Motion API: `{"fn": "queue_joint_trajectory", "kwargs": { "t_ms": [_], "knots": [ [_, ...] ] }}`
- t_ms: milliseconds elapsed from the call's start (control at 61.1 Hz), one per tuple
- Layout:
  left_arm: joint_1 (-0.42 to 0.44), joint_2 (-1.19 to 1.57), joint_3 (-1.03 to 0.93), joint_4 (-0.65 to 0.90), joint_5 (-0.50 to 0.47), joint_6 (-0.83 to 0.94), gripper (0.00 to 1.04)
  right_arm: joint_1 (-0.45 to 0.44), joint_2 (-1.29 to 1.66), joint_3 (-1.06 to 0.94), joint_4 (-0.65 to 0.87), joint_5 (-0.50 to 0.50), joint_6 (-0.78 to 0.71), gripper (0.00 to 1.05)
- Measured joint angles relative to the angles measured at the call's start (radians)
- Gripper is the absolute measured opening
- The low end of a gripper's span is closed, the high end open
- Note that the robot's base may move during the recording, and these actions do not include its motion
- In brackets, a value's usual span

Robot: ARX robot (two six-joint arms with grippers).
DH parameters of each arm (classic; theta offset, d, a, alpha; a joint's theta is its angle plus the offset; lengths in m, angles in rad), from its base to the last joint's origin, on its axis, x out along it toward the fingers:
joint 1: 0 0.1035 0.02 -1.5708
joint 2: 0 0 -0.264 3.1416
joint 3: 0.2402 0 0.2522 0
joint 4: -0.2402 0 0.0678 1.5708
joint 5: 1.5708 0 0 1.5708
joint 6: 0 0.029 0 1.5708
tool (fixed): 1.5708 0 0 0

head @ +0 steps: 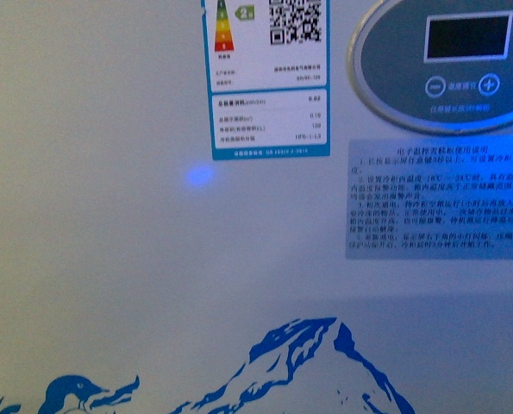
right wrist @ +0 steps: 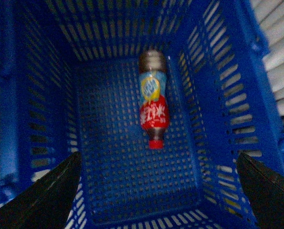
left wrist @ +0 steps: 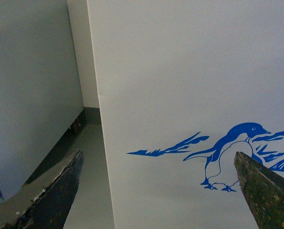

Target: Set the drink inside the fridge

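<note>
right gripper point(right wrist: 158, 157) spread wide above blue basket point(right wrist: 103, 186); i see drink point(right wrist: 153, 107) lying flat inside, room either side. left gripper point(left wrist: 158, 153) released, facing fridge point(left wrist: 180, 71).

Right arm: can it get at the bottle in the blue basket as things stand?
Probably yes. The right tool hangs open over the blue slatted plastic basket, and the small red-capped plastic bottle lies alone on its floor, nothing covering it. Basket walls could crowd it.

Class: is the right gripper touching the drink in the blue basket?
Apart. Right wrist view: the drink lies on the floor of the blue basket, bare mesh separating it from the open right gripper.
</note>
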Motion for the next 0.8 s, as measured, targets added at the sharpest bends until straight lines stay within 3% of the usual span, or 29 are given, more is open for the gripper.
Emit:
{"fn": "queue_joint_trajectory", "kwargs": {
  "t_ms": [147, 425, 802],
  "knots": [
    [0.0, 0.0, 0.0, 0.0, 0.0, 0.0, 0.97, -0.03, 0.451, 0.197, 0.119, 0.08, 0.003, 0.97],
    [0.0, 0.0, 0.0, 0.0, 0.0, 0.0, 0.97, -0.024, 0.848, 0.458, 0.193, 0.176, 0.042, 0.97],
    [0.0, 0.0, 0.0, 0.0, 0.0, 0.0, 0.97, -0.023, 1.159, 0.789, 0.064, 0.232, 0.159, 0.97]
  ]
}}
